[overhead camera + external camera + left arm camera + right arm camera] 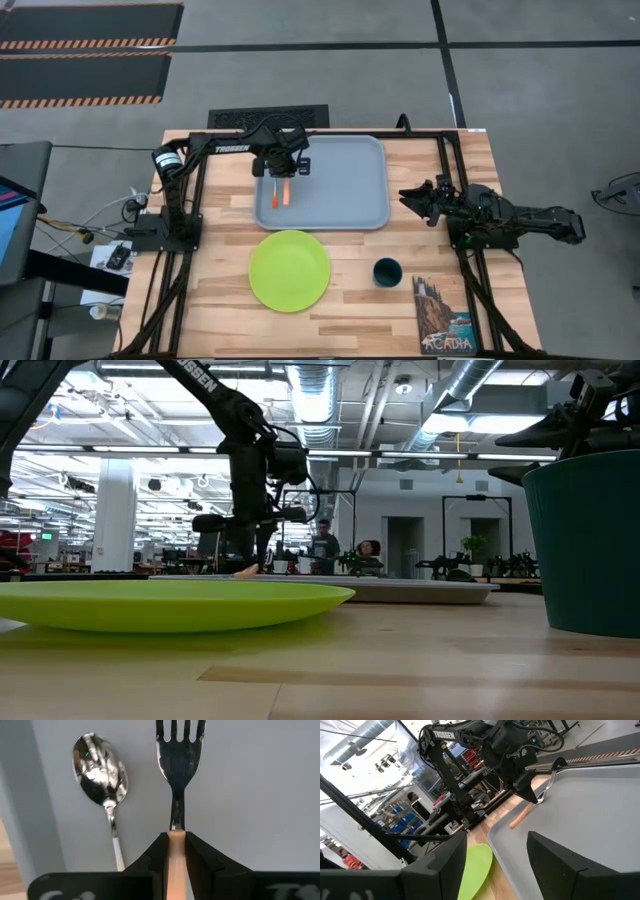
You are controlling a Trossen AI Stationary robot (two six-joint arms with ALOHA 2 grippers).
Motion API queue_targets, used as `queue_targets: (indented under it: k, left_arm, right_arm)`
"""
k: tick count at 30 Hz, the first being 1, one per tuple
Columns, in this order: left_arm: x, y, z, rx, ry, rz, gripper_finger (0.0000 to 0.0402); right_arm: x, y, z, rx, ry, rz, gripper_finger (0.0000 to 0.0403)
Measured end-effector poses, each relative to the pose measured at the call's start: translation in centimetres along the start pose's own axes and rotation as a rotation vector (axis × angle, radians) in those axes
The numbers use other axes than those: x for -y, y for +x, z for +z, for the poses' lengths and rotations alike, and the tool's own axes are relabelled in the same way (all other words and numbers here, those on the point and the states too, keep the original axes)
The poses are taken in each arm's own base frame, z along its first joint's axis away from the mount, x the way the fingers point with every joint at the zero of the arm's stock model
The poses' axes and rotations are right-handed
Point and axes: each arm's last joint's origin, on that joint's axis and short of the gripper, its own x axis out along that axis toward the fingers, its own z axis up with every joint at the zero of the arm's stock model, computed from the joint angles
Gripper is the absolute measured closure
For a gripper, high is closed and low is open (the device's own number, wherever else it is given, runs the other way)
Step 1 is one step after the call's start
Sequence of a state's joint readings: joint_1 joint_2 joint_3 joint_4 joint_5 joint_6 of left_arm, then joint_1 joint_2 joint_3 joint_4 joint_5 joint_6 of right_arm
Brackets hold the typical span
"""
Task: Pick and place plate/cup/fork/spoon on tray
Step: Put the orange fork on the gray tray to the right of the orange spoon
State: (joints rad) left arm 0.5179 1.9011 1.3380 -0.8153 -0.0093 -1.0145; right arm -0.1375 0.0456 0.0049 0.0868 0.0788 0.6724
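Left end effector pinches fork handle.

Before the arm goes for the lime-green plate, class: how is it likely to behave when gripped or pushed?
The plate lies flat and very shallow on the wooden table, so it probably slides rather than tips if pushed. Its low thin rim, seen edge-on in the low view, likely leaves a pincer little to grip. It looks smooth, perhaps slippery.

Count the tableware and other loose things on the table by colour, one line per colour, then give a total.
Lime-green: 1, the plate
Dark teal: 1, the cup
Orange-handled: 2, the fork and the spoon
Pale blue-grey: 1, the tray
Multicoloured: 1, the picture book
Total: 6
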Motion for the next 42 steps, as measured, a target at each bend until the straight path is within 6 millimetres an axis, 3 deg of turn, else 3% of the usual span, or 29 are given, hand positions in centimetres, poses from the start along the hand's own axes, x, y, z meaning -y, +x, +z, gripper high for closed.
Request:
queue_targets:
  k: [4,13,31,42]
  left_arm:
    - [0.0,0.0,0.0,0.006,-0.015,0.005,0.0366]
    - [0.8,2.2,-0.3,-0.036,-0.005,-0.013,0.0365]
    - [0.4,2.2,-0.1,-0.056,-0.034,0.01,0.0364]
    - [0.4,2.2,-0.2,-0.055,-0.037,0.018,0.0341]
  right_arm:
    - [0.0,0.0,0.0,0.0,0.0,0.0,0.017]
    - [0.0,0.0,0.0,0.001,-0.001,0.001,0.017]
    - [0.0,0.0,0.0,-0.005,-0.003,-0.001,0.017]
    - [0.0,0.0,0.0,-0.006,-0.003,-0.001,0.017]
